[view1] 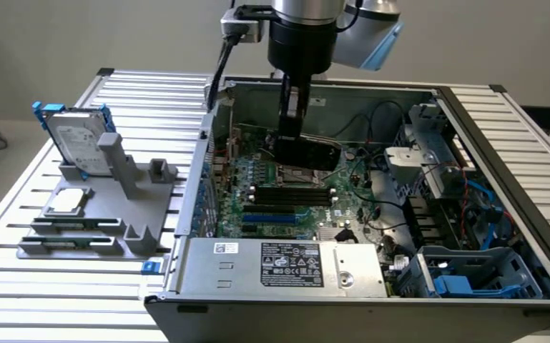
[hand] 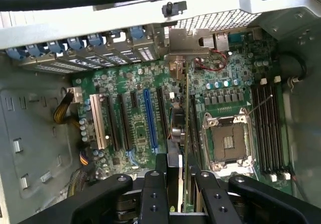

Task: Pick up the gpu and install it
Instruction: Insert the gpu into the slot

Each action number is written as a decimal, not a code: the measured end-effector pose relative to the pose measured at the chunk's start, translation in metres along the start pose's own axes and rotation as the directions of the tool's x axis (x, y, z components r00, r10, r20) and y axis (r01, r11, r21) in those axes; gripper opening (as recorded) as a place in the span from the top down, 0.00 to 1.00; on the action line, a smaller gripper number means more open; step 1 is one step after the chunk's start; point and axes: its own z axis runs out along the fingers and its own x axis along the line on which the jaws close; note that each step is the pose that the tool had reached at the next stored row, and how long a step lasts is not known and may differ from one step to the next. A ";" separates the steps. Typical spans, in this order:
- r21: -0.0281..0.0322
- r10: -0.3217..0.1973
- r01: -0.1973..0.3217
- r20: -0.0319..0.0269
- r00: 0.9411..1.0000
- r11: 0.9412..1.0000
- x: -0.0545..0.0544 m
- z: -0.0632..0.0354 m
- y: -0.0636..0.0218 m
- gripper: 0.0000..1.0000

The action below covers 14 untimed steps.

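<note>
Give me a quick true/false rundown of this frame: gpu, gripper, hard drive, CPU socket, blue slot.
1. The gripper is shut on the gpu inside the open computer case. True.
2. The hard drive lies flat inside the case. False: it stands upright in the grey fixture outside the case, at the exterior view's left.
3. The CPU socket has no cooler on it. True.
4. The gpu sits directly over the blue slot. False: the card is held edge-on, apart from that slot, between it and the CPU socket.
</note>
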 end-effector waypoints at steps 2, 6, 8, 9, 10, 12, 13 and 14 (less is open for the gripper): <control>0.001 -0.036 0.036 0.000 0.999 0.999 0.000 0.0012 0.0000 0.73; 0.003 -0.085 0.085 0.010 0.996 0.996 0.000 0.0043 0.0000 0.73; 0.005 -0.093 0.093 0.016 0.996 0.996 0.001 0.0060 -0.0003 0.73; 0.006 -0.094 0.094 0.019 0.995 0.996 0.002 0.0068 -0.0004 0.73; 0.007 -0.096 0.095 0.022 0.995 0.995 0.004 0.0078 -0.0006 0.73; 0.010 -0.098 0.098 0.027 0.995 0.995 0.008 0.0100 -0.0012 0.73; 0.012 -0.102 0.102 0.028 0.994 0.995 0.009 0.0110 -0.0013 0.73; 0.012 -0.107 0.107 0.029 0.994 0.994 0.010 0.0121 -0.0013 0.73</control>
